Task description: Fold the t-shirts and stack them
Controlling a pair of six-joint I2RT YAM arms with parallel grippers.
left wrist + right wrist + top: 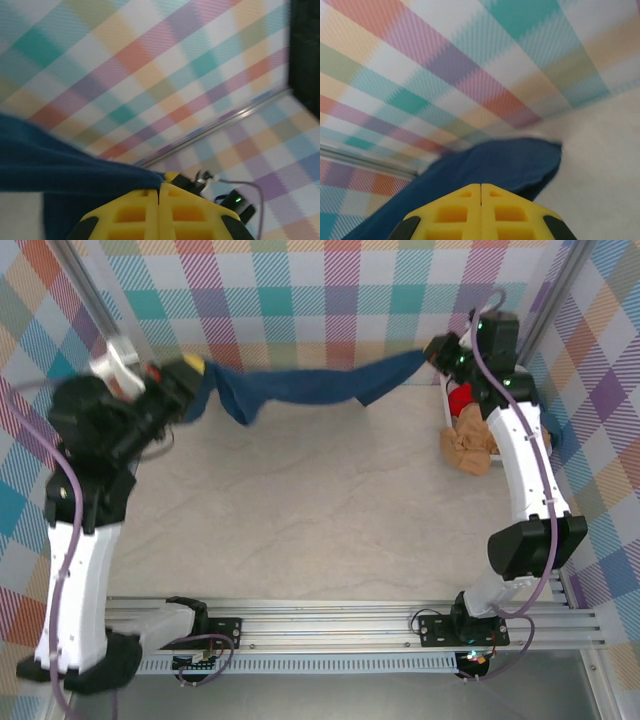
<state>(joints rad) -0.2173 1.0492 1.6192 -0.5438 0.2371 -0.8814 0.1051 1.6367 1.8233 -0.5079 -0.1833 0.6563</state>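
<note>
Top external view spans the navy shirt (300, 388) stretched between my left claw (195, 368) and right claw (432, 348), both clamped on it; wrist views add pressed-together yellow fingers (132, 215); tan shirt (465, 450) (partly behind my right arm (520, 455)) nearby.

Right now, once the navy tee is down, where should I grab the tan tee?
On the tan tee, probably pinch a raised fold at its left side, coming down from the open table side. It lies crumpled, so ridges stand up, and the right arm covers its right edge.

The yellow fingers (481, 212) are pressed together on navy t-shirt cloth (495, 162) before a plaid wall (445, 65).
</note>
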